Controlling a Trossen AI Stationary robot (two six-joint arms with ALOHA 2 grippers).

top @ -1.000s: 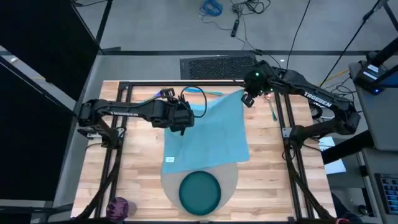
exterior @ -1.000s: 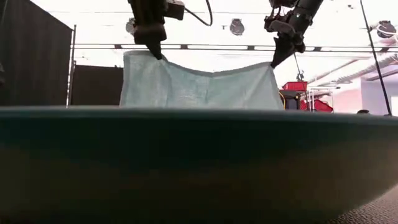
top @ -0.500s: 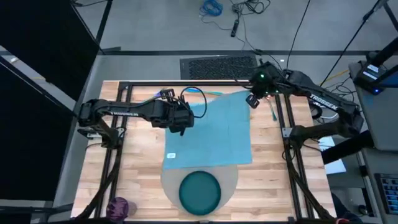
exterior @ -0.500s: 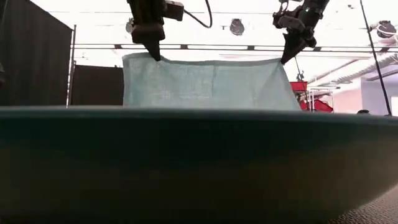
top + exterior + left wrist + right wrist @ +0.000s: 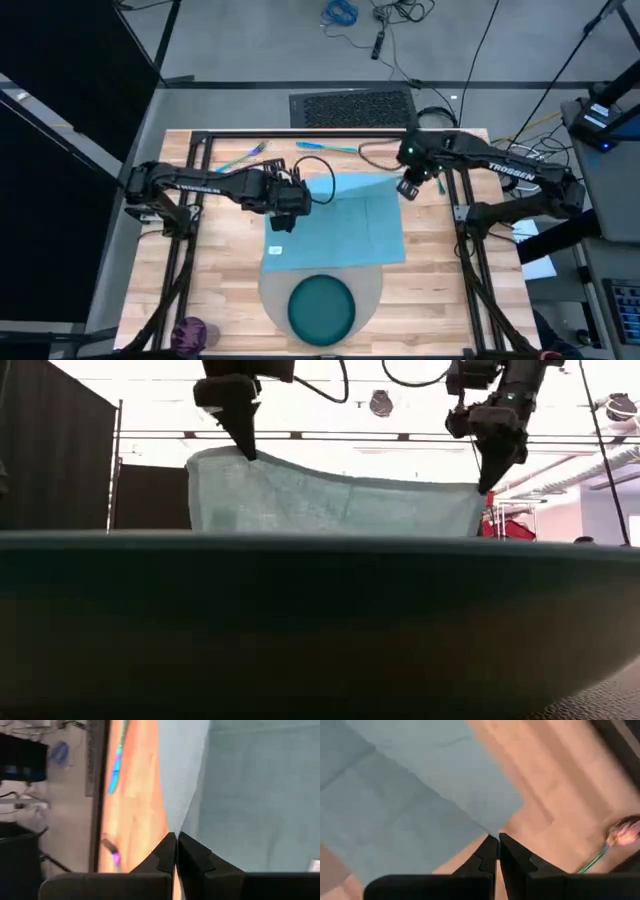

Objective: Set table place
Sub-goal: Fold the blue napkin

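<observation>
A light blue napkin [image 5: 340, 220] is held up by its far edge between my two grippers. Its near edge [image 5: 325, 262] lies on the far part of the round grey mat [image 5: 372, 285]. My left gripper [image 5: 288, 203] is shut at the napkin's far left corner. My right gripper [image 5: 408, 186], standing lower in the low view, is shut at the far right corner. A dark teal plate [image 5: 321, 307] sits on the mat. Blue-handled cutlery [image 5: 240, 156] lies by the far edge. A purple cup [image 5: 190, 332] stands at the near left corner. My left gripper pinches the napkin's far left corner [image 5: 176, 831] between its two fingers, pointing down from above. The cloth hangs below the fingers [image 5: 243, 450]. My right gripper pinches the far right corner [image 5: 495, 833] between its two fingers from above. The top edge [image 5: 340, 485] sags between the two holds.
More cutlery [image 5: 330, 147] lies along the far edge behind the napkin. A black frame [image 5: 300, 133] runs along the table's far side, with rails down the left and right. Bare wood [image 5: 225, 260] lies left of the mat.
Both grippers have carried the napkin's far edge toward the near edge of the table. My right gripper has also gone down and now stands lower than the left. The top edge was drawn straight half a second ago and now sags again. The near edge stays on the mat.
</observation>
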